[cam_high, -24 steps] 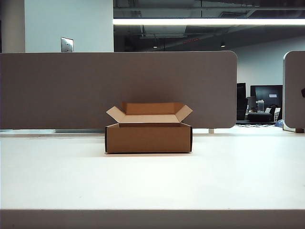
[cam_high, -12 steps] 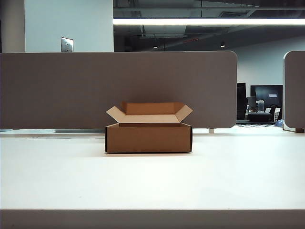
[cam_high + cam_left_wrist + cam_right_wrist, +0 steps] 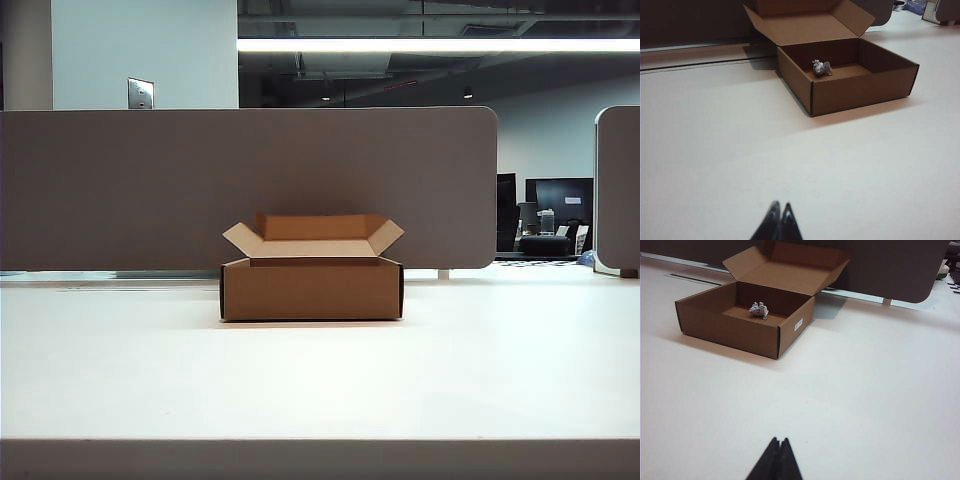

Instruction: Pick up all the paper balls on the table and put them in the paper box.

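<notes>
- Nearest, the left gripper (image 3: 779,206) shows only as two dark fingertips cut off by the frame edge of the left wrist view; they meet at a point, closed on nothing, above the bare white table (image 3: 715,165), well apart from the box.
- Likewise the right gripper (image 3: 779,441) is cropped to its two black tips in the right wrist view, pressed together and empty, hanging over open tabletop (image 3: 880,390) well short of the box.
- Neither arm nor gripper appears in the exterior view, so their place there cannot be told.
- Farther off, the paper box (image 3: 311,288) stands on the table (image 3: 320,380) near its far edge, flaps spread open, the back flap upright.
- From the exterior view its front wall hides the whole inside, so nothing in it can be made out from there.
- In the wrist views one paper ball (image 3: 821,67) (image 3: 759,310), a small crumpled white wad with dark print, lies on the box floor.
- The near walls of the paper box (image 3: 860,92) (image 3: 730,330) mask part of the floor in both wrist views, so only this one wad can be told for certain.
- Behind the box stands a grey-brown partition panel (image 3: 150,190), with a dim office beyond it, too small and dark to read.
</notes>
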